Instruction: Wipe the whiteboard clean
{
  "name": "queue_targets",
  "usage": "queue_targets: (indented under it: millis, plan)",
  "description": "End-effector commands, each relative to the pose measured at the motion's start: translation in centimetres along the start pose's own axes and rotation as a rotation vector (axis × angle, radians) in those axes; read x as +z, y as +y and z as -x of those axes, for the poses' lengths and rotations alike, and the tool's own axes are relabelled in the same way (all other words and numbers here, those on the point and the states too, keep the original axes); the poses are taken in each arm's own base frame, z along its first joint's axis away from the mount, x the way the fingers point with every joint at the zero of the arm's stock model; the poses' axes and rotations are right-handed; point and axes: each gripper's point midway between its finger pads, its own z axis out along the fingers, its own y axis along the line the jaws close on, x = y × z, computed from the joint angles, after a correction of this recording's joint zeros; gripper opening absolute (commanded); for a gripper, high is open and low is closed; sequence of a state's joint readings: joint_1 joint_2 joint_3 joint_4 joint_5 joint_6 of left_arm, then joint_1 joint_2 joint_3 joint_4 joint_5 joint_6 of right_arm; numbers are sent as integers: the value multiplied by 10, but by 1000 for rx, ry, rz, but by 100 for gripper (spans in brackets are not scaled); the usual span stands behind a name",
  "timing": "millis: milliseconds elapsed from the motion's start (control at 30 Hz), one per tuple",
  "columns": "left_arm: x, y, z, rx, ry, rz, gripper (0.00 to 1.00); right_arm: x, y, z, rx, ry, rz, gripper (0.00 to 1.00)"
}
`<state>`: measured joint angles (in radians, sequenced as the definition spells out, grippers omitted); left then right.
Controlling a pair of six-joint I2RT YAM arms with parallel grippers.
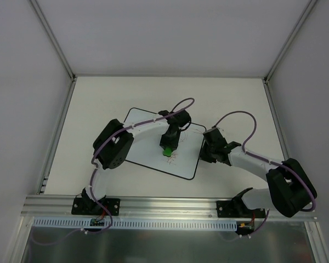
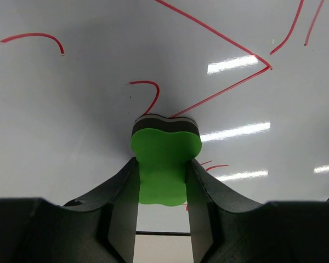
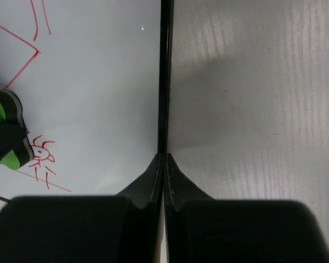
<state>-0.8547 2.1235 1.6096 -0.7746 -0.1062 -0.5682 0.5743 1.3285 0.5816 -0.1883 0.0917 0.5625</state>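
Both arms (image 1: 115, 148) low over whiteboard (image 1: 148, 154)

Bright; glare streaks on whiteboard (image 2: 236, 63), foreground perhaps blurred.

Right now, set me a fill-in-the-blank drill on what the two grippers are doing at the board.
1. The left gripper is shut on a ___ eraser.
2. The eraser sits against the whiteboard, which bears ___ marks.
3. The right gripper is shut on the black edge of the ___.

Missing words: green; red; whiteboard.
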Motion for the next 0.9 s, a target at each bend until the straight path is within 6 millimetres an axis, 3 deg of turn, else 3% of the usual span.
queue_targets:
  millis: [0,200,433,567,700,800,867]
  plan:
    - [41,23,-70,-31,214,76,0,0,-46,-28,-21,73,-177,0]
    - [26,74,-92,-97,216,161,0,0,-49,-29,-15,74,-190,0]
    - [22,100,-108,-120,234,192,0,0,-50,-30,-14,76,-192,0]
    - [19,70,-97,-85,204,131,0,1,-50,-30,-15,75,-195,0]
    - [23,11,-82,-21,198,29,0,1,-49,-29,-11,74,-192,0]
    - [27,-29,-83,27,216,-38,0,0,-49,-29,-6,71,-192,0]
    - [29,-44,-88,46,229,-60,0,0,-50,-29,-1,67,-193,0]
